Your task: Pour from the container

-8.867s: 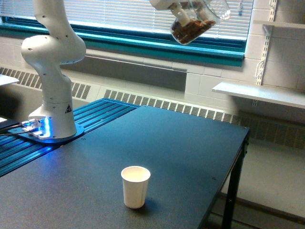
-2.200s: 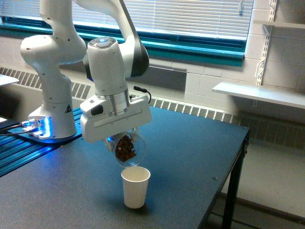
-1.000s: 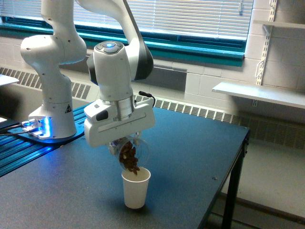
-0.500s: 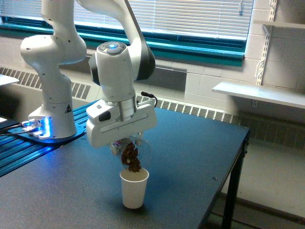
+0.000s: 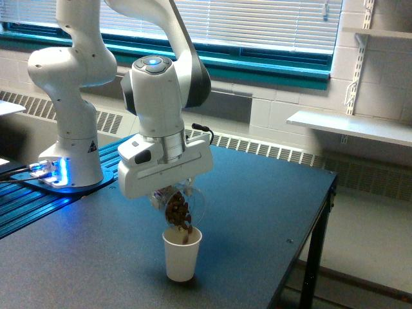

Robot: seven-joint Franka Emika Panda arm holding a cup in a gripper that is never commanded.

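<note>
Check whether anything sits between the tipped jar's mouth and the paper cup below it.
Nothing visible does. The container hangs tilted in the gripper, directly above the open paper cup, and brown pieces are dropping straight into it.

the paper cup [image 5: 181, 255] stands on the tabletop [image 5: 257, 206] near its front edge, well in from the edge at the exterior view's right. the container [image 5: 178, 208] hangs tilted directly above the cup's mouth, with pieces [image 5: 185, 230] between the two. the gripper [image 5: 168, 193] sits over the container, closed on it. the robot base [image 5: 71, 174] stands toward the back corner at the exterior view's left.
</note>
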